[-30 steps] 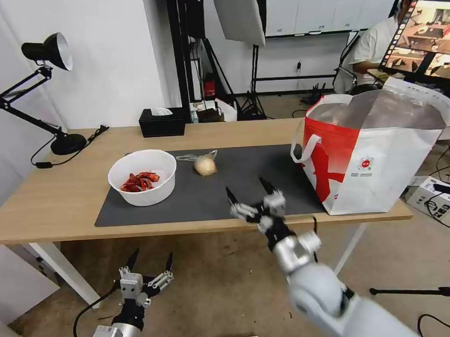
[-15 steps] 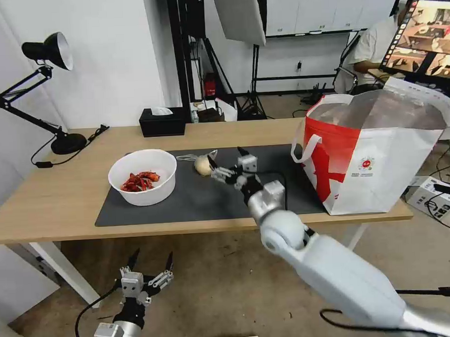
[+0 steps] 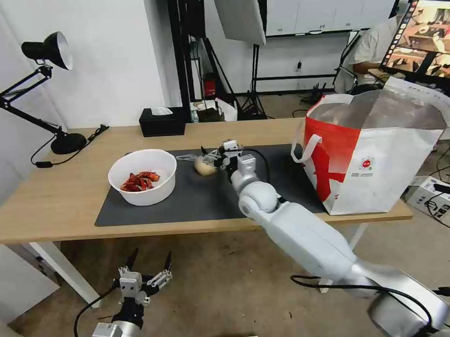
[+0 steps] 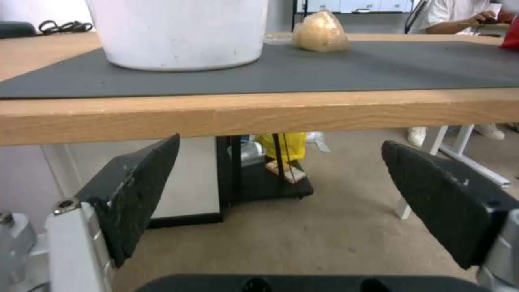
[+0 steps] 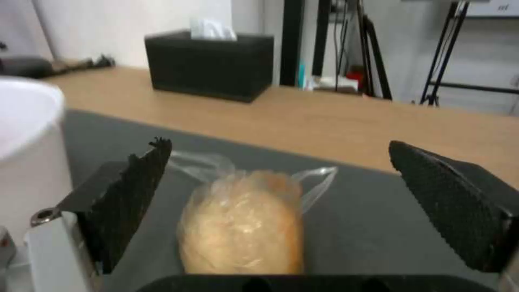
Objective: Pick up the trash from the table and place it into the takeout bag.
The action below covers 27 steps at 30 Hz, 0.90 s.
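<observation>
A clear bag with a beige lump (image 3: 204,165) (image 5: 242,227) (image 4: 320,36) lies on the dark mat near its far edge. My right gripper (image 3: 215,155) (image 5: 278,194) is open right beside it, one finger on each side of the bag, no grip showing. A white bowl of red scraps (image 3: 142,177) (image 4: 178,32) stands on the mat's left part. The takeout bag (image 3: 378,152) stands open at the table's right end. My left gripper (image 3: 148,263) (image 4: 281,198) hangs open in front of the table (image 3: 62,195) front edge, at about table-top height.
A black tissue box (image 3: 162,121) (image 5: 211,65) sits at the table's back edge and a black desk lamp (image 3: 47,92) at the far left. A person sits at a monitor (image 3: 425,35) behind the bag. Light stands rise behind the table.
My right arm has reached forward and left over the mat, from above the mat's front edge to the beige lump's bag. The left arm has stayed in place.
</observation>
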### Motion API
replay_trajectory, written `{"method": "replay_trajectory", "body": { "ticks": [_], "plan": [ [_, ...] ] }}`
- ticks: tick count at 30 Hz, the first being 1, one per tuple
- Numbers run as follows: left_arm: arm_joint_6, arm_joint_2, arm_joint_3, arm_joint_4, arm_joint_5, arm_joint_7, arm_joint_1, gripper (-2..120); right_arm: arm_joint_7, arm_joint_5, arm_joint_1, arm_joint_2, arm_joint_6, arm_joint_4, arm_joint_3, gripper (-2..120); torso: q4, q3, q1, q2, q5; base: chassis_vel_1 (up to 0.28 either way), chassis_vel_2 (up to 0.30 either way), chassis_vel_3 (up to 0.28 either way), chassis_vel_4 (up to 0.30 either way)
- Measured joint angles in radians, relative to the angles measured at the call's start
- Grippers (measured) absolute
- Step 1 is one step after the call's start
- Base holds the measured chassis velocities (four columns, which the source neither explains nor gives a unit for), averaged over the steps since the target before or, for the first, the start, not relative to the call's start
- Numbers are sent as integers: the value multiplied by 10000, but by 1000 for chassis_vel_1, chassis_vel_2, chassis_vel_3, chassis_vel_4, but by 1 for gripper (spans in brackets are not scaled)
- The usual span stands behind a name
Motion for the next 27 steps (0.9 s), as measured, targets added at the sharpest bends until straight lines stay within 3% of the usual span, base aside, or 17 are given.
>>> {"method": "replay_trajectory", "body": {
  "ticks": [10,27],
  "plan": [
    [6,91,-188,12,-38,12,165,100,-333,-1099,273,947,-530,-1545,29,100,-1,-1,-1,1,0,0,0,0,0],
    [-48,203,-183,128,-163,32,105,100,-416,-1654,407,1628,-799,-2494,280,100,-1,-1,-1,2,1,0,0,0,0]
  ]
}}
